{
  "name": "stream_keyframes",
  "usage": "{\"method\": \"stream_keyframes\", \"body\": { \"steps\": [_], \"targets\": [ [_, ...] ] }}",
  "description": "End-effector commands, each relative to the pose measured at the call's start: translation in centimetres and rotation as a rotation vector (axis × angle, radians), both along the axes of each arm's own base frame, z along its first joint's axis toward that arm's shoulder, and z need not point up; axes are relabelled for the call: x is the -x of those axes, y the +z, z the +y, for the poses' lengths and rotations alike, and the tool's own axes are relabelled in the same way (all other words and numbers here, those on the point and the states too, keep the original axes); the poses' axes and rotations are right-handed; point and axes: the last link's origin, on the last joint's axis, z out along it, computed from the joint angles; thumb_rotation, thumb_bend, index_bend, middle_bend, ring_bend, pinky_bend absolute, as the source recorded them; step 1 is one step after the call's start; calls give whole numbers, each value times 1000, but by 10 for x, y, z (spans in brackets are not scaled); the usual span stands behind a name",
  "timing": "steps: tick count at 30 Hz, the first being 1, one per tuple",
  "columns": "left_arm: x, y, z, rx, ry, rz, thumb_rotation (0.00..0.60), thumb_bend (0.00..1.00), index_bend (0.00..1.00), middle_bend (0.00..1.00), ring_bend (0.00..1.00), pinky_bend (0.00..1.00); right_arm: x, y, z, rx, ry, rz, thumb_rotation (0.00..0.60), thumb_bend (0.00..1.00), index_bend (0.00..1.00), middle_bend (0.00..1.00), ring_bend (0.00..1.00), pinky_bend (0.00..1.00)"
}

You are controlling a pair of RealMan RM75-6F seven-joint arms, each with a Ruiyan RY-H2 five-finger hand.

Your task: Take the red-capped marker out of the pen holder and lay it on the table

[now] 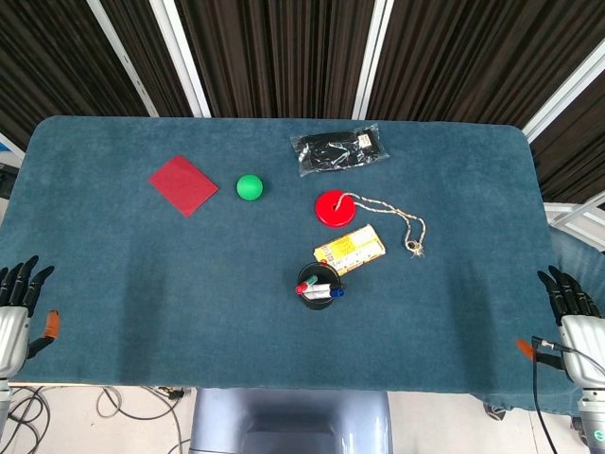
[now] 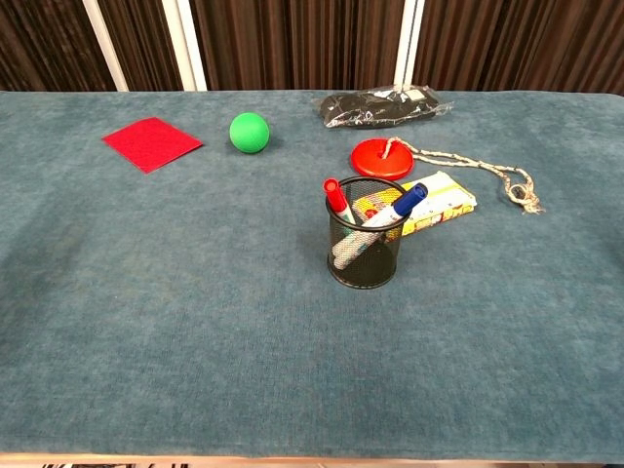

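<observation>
Dark pleated curtains with white uprights behind a table point(image 1: 142, 274) covered in blue-green cloth, seen from above in the head view. Near the middle, slightly toward the front edge: a black mesh pen holder point(image 1: 319, 286), upright, with the red-capped marker point(image 1: 303, 285) standing inside it beside a blue-capped marker point(image 1: 334, 293). Just behind the holder, a yellow printed packet point(image 1: 351, 248). Further back, a red disc point(image 1: 333, 207) with a cord point(image 1: 402, 219) trailing to the right and ending in a knot. Behind that, a black item in a clear bag point(image 1: 338, 149). To the left, a green ball point(image 1: 249, 186) and, beside it, a flat red square point(image 1: 183, 184). At the lower left corner, over the table, the left hand point(image 1: 15, 307), fingers spread, holding nothing. At the lower right corner, over the table's edge, the right hand point(image 1: 573, 317), fingers apart and empty. Both well apart from the holder.

Chest view, lower and closer: same cloth-covered table point(image 2: 146, 322), pen holder point(image 2: 365, 249) in the centre. Red-capped marker point(image 2: 335, 200) leaning toward the left rim, cap sticking up above it; blue-capped marker point(image 2: 408, 199) leaning to the right. Yellow packet point(image 2: 429, 203) just behind the holder, red disc point(image 2: 380, 157) behind that, cord point(image 2: 487, 174) running off to the right. Green ball point(image 2: 249, 132), red square point(image 2: 152, 142) and bagged black item point(image 2: 385, 106) along the back. Neither hand visible from this angle.
</observation>
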Motion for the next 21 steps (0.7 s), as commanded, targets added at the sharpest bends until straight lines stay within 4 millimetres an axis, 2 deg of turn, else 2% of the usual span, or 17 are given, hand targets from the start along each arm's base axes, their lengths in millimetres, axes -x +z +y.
{"method": "stream_keyframes", "body": {
  "steps": [1,8,11,16,21],
  "targets": [
    [0,0,0,1,3,-4,600,481,125,0,0,0,1,-1,-1,-4,4,-8,600,134,6,0,0,173],
    [0,2,1,-12,-3,-6,600,481,125,0,0,0,-1,-4,-3,-25,12,-55,600,123,5,0,0,173],
    [1,3,2,-14,3,-11,600,481,125,0,0,0,-2,1,-7,-18,32,-94,600,113,5,0,0,173],
    [0,0,1,-4,-2,-3,600,481,125,0,0,0,-6,15,-23,-35,55,-61,600,113,5,0,0,173],
    [0,-1,1,-3,1,-1,600,481,125,0,0,0,-27,25,-42,-97,131,-133,600,130,36,0,0,173]
  ]
}}
